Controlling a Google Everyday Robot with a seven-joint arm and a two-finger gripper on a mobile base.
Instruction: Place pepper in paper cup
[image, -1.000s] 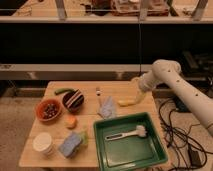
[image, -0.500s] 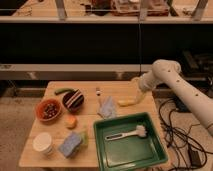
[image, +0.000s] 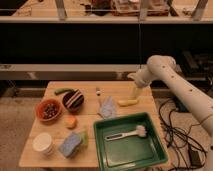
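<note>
Overall light: we see a dim scene with a warm amber cast.
Source: we judge that it falls from above, since the table (image: 116, 88) top is brightest.
Shadows: we find the shelf band behind the table nearly black.
Gripper: we see the gripper (image: 135, 94) lit pale over the table's right rear part.
Glare: we notice a mild sheen on the green tray (image: 155, 131) rim.

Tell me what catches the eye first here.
The white arm reaches in from the right, its gripper hanging over the far right of the table. A big green tray fills the near right corner, while the pepper lies far left and the paper cup near left.
</note>
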